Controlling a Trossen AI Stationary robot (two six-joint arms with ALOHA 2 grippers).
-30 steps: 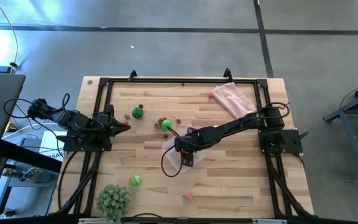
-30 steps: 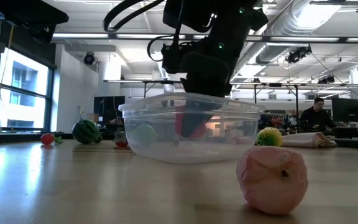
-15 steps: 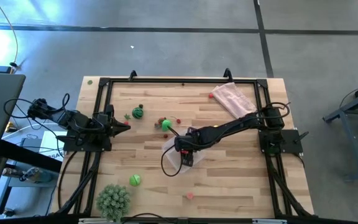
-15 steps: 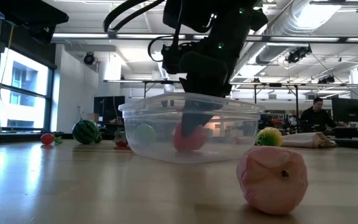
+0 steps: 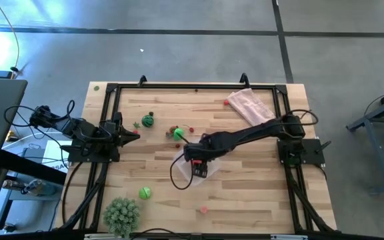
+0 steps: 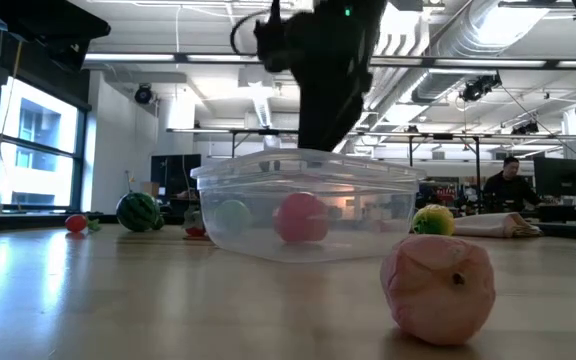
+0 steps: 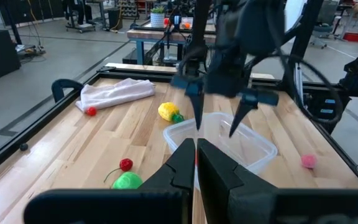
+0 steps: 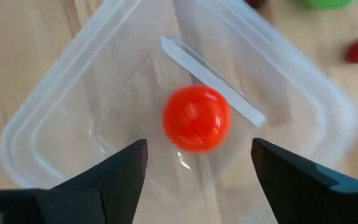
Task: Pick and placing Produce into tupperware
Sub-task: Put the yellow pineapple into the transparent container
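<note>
The clear tupperware (image 6: 306, 205) stands on the table's middle (image 5: 181, 159). A red ball of produce (image 8: 196, 118) rests on its floor (image 6: 301, 217). My right gripper (image 8: 197, 168) hangs open right above the container, pointing steeply down, its fingers clear of the rim (image 6: 320, 120). A pink fruit (image 6: 438, 288) lies near the front edge. Farther back lie a striped green melon (image 6: 138, 211) and a yellow piece (image 6: 432, 219). My left gripper (image 7: 196, 163) waits shut at the table's left side (image 5: 133, 135).
A green ball (image 5: 144, 193) and a spiky pale-green plant (image 5: 121, 213) sit at the near left. A pink cloth (image 5: 249, 105) lies at the far right, a small red piece (image 5: 227, 103) beside it. A green-and-yellow piece (image 5: 177, 133) lies just beyond the container.
My right gripper has let go of the red ball inside the container and then risen straight up out of it. The ball has dropped onto the container's floor and lies there.
</note>
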